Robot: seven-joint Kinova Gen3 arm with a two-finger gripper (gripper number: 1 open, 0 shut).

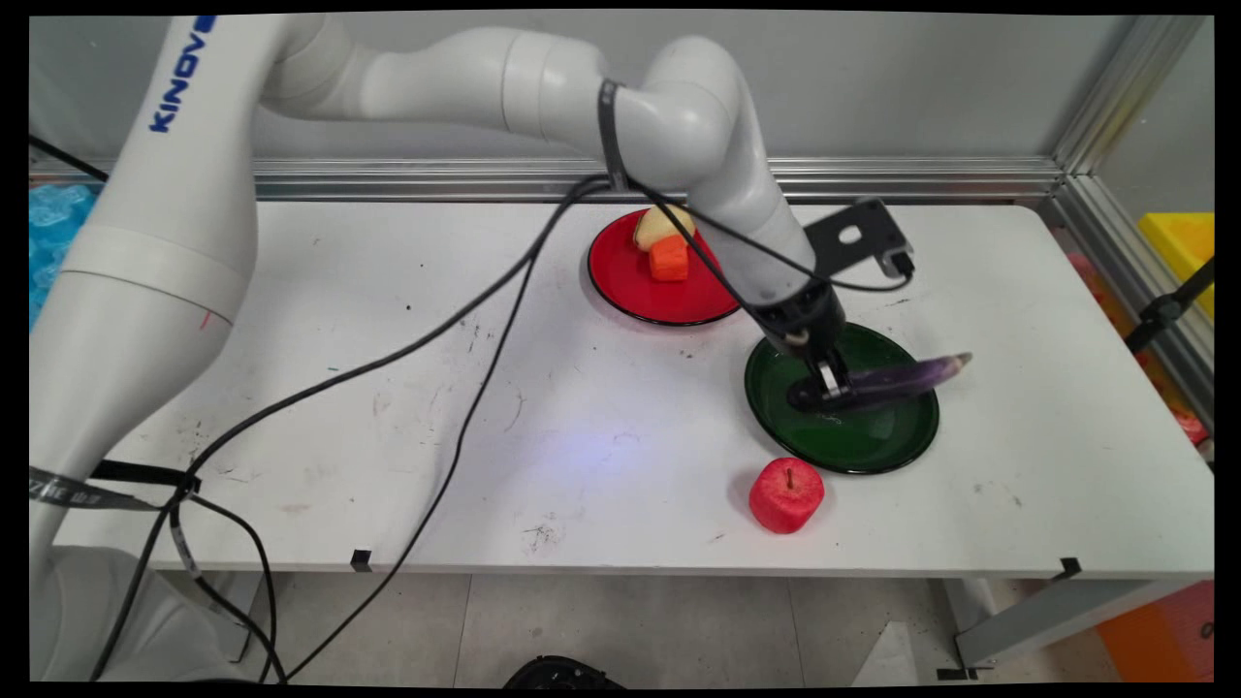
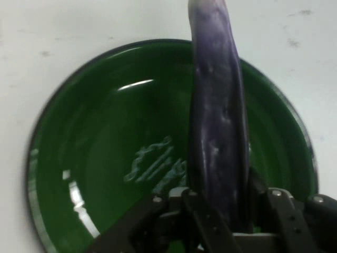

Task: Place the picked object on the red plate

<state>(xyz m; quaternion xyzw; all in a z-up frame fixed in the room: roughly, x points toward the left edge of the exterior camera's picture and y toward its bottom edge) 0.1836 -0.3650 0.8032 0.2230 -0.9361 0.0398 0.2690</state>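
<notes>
The white arm [image 1: 407,78] is reaching in from the upper left, bending at its elbow above the table's far side and sloping down to the right, with black cables [image 1: 465,320] trailing from it across the white table [image 1: 388,407]. Behind the wrist, a red plate [image 1: 630,286] is sitting near the far edge, carrying a pale yellow piece [image 1: 659,225] and an orange piece [image 1: 669,260] that are touching each other. Just right of it and nearer, the gripper [image 1: 830,384] is tilting down over a green plate [image 1: 853,441], its fingers [image 2: 284,211] clamping the thick end of a long purple eggplant [image 1: 902,380]. The eggplant is lying almost level above the plate, its slim tip sticking out past the plate's right rim. A red apple [image 1: 786,494] is standing just beside the green plate's near rim.
</notes>
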